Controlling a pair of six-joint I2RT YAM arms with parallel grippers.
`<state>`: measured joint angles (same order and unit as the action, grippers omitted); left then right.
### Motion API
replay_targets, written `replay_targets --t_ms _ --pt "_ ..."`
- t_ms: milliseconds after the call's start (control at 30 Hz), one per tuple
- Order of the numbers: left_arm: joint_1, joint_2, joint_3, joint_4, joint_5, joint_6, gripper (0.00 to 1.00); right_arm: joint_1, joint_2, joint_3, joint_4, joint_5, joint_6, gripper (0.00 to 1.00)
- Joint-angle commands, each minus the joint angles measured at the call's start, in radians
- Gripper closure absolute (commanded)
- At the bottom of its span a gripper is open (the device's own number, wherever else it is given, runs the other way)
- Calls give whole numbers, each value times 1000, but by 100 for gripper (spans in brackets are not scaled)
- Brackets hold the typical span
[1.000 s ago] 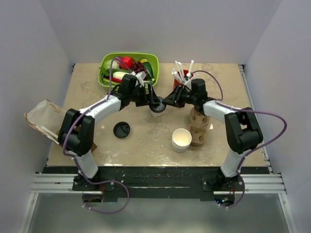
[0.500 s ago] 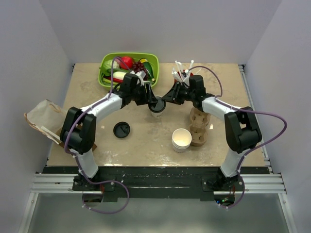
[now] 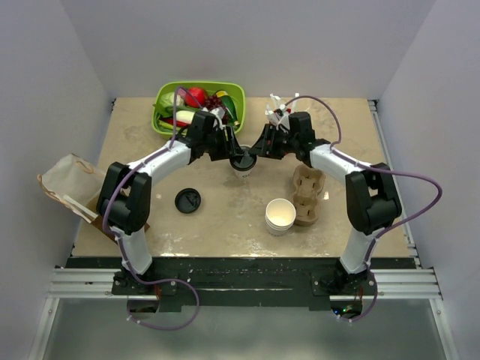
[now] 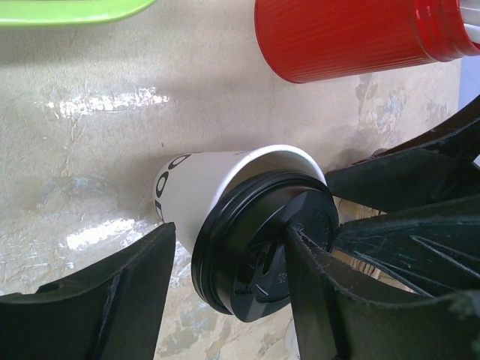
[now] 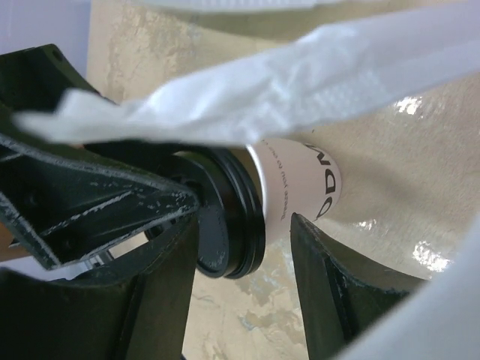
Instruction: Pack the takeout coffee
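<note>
The small white paper cup with a black plastic lid (image 3: 241, 161) stands on the beige surface (image 3: 225, 217), its lid crooked. The left tool (image 4: 229, 240) and the right tool (image 5: 244, 221) straddle it, but we cannot tell whether either clamps. The brown pulp carrier (image 3: 307, 189) holds 0 cups, so all packing remains.

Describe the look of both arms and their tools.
The left arm and right arm have white rounded links between bulky black joints. A purple cable loops along each, base to wrist. The left tool and right tool are black, each with two flat tapered fingers whose edges show pale scuffs.
</note>
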<state>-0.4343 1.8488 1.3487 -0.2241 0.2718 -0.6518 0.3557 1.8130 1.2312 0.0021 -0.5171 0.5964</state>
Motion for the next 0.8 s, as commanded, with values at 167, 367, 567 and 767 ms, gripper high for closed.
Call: replay_targets --t_ms 167,367,567,767 --pt "-3 33 32 -23 7 -16 35 32 88 129 -100 52 -92 45" --pt "3 41 46 -20 3 15 31 34 104 145 -94 46 -76 54" --pt "11 33 43 41 44 101 20 34 117 162 -139 63 -73 63" --pt "11 20 21 97 101 196 14 34 117 182 -159 84 -67 64"
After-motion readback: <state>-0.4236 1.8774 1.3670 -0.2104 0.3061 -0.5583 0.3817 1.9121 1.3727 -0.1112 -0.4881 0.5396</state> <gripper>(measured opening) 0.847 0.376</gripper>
